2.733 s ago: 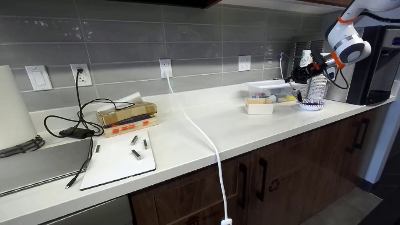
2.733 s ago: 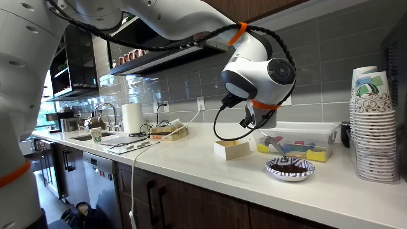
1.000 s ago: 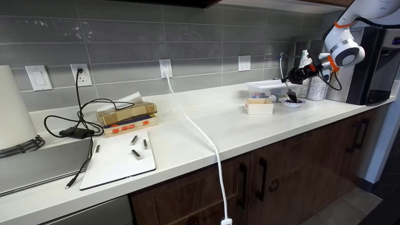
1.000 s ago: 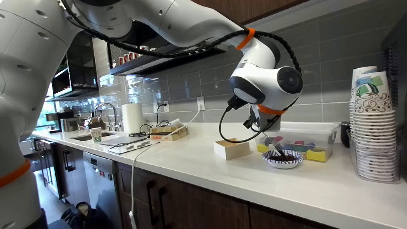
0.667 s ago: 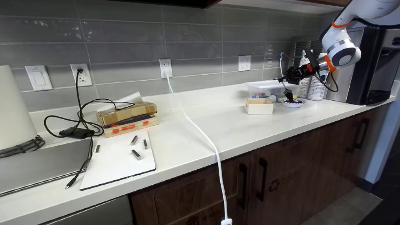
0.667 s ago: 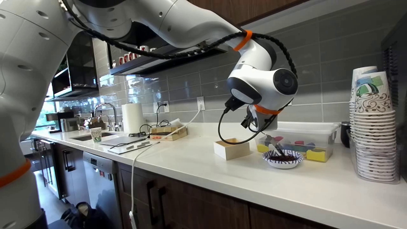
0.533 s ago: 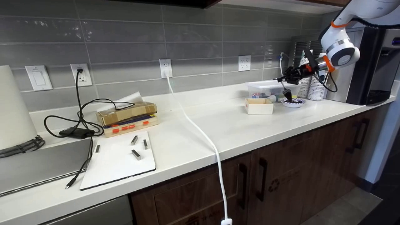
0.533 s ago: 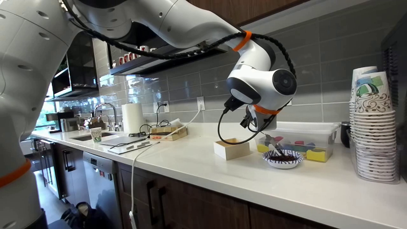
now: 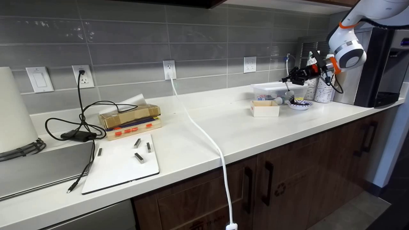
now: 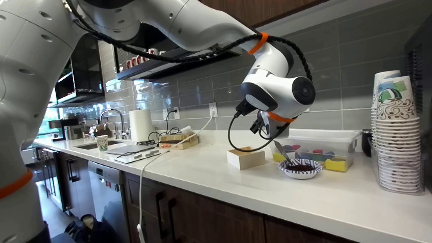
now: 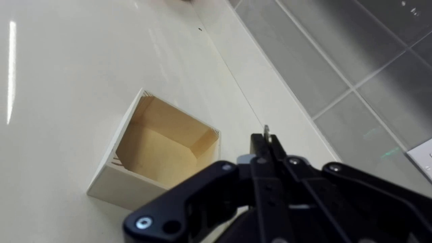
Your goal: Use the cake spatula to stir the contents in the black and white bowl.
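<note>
In an exterior view: open box (image 10: 252,161) on surface (image 10: 216,168); then cake spatula (image 10: 282,151), handle clamped in jaws, blade slanting down, prob. so jaws clear the dark contents (image 10: 302,167); tip looks inside b/w bowl (image 10: 300,174), L side.

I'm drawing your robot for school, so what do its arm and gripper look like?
The arm is white with rounded, dark-capped joints and orange bands. A bumpy black cable runs along it. The gripper is black and jointed, with shiny round screws.
</note>
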Available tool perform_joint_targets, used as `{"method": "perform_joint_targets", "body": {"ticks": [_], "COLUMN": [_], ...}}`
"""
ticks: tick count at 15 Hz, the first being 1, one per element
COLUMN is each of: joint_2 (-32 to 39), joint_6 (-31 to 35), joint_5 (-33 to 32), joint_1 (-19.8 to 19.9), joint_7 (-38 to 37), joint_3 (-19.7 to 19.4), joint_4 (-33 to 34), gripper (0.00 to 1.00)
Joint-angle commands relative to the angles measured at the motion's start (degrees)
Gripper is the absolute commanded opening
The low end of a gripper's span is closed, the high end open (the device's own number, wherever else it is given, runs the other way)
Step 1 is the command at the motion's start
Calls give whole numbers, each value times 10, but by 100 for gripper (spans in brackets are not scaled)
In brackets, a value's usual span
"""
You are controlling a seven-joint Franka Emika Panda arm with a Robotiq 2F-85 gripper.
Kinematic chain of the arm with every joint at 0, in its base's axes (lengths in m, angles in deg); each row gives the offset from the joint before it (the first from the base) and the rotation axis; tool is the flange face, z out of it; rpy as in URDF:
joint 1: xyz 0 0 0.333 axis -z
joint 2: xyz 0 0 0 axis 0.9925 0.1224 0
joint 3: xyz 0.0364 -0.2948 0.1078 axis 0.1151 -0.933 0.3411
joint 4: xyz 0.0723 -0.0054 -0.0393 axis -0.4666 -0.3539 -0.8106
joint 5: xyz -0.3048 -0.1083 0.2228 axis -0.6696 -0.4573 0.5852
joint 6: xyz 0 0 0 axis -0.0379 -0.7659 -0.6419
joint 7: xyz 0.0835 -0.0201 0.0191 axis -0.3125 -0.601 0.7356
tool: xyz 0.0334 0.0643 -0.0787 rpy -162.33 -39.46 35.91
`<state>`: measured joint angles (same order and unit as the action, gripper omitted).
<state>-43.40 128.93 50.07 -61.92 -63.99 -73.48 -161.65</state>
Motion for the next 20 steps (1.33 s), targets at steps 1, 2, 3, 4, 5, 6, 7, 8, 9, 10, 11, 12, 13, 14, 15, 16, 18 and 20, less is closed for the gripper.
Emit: {"method": "perform_joint_targets", "body": {"ticks": [1,2,3,4,5,6,7,8,9,10,11,12,13,14,15,16,18,20], "joint_2": [6,8,9,10,11,12,11,10,8,8,6,6,6,7,10,13,18,23], "joint_6": [-37,-44,-48,-50,-51,-47,-37,-27,-14,-11,0,8,19,27,30,36,50,59], "joint_5": [0,-1,-3,-5,-7,-9,-7,-4,-3,0,3,4,6,9,10,10,10,14], "joint_1": [10,12,13,15,16,17,16,15,13,14,12,11,10,10,11,10,7,7], "joint_7": [-45,-58,-71,-84,-96,-106,-108,-108,-104,-96,-90,-87,-81,-73,-68,-60,-38,-13], "joint_3": [-6,-8,-10,-13,-16,-19,-23,-26,-30,-32,-34,-35,-35,-34,-32,-31,-28,-23], "joint_4": [9,8,8,7,6,5,1,-1,-4,-4,-6,-6,-6,-4,-1,1,6,11], "gripper": [1,1,1,1,1,1,1,1,1,1,1,1,1,1,1,1,1,1]}}
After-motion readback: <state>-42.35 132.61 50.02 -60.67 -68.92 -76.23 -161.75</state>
